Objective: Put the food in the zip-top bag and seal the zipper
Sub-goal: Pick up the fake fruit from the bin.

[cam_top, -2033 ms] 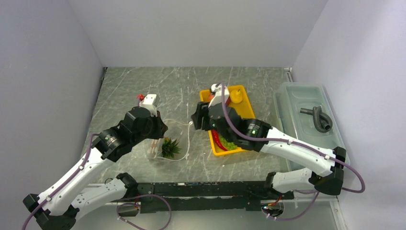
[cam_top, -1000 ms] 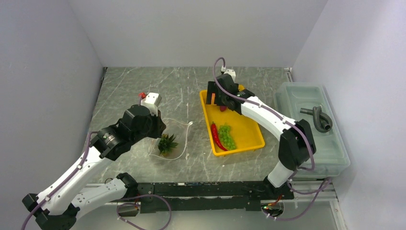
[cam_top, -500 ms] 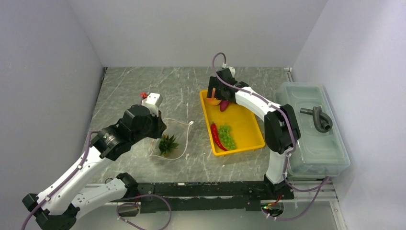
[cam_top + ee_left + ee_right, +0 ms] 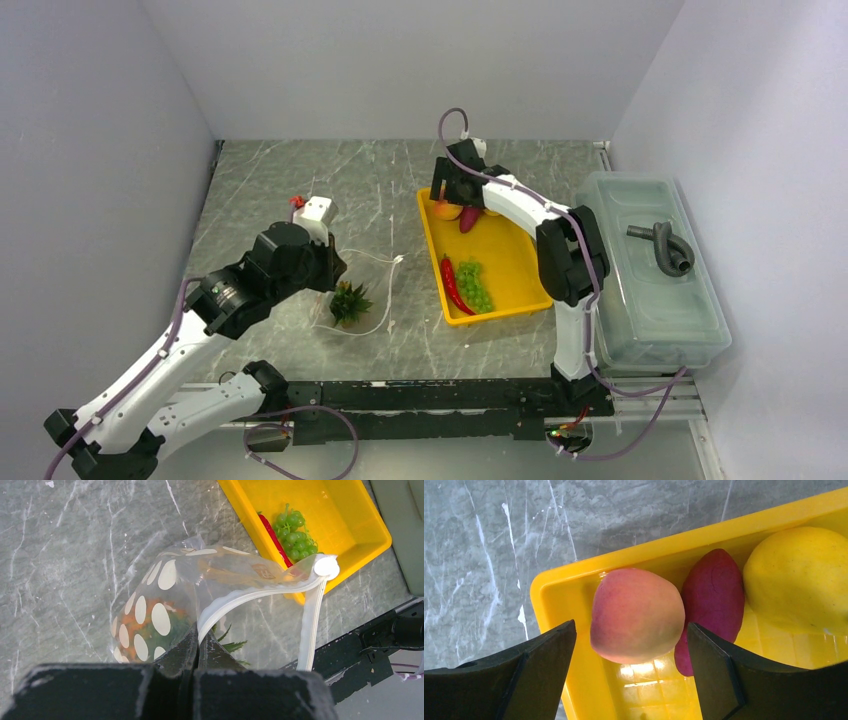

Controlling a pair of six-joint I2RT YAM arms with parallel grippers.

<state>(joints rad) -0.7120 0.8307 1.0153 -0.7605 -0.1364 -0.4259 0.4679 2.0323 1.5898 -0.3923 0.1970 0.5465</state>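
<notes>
Over the last two seconds the right arm has reached from the middle of the yellow tray [image 4: 505, 262] out to its far end, while the left arm has hardly shifted. From above, the right pincer [image 4: 447, 204] hangs over the peach [image 4: 446, 211] in the tray's far left corner, with the purple eggplant piece [image 4: 468, 220] just beside it. The red chilli [image 4: 452, 284] and green grapes [image 4: 475, 285] lie side by side nearer the arms. On the grey surface [image 4: 270, 190] to the left, the left pincer [image 4: 327, 287] holds the zip-top bag [image 4: 372, 282], with the pineapple [image 4: 349, 300] already inside. A lidded bin [image 4: 640, 300] stands to the right of the tray. The left wrist view shows that pincer pressed together on the mouth edge of the bag. This lifts the zipper [image 4: 260, 593] so that it curves up and across, and the mouth gapes toward the tray. The pineapple's orange and green show through the dotted film. The right wrist view shows the pincer spread wide, one finger on each side of the peach and neither touching it. The yellow pear [image 4: 796, 575] lies beyond the eggplant piece. By these pictures one of six pieces is bagged. The peach looks to be next, four more wait in the tray, and the sealing has not yet begun.
</notes>
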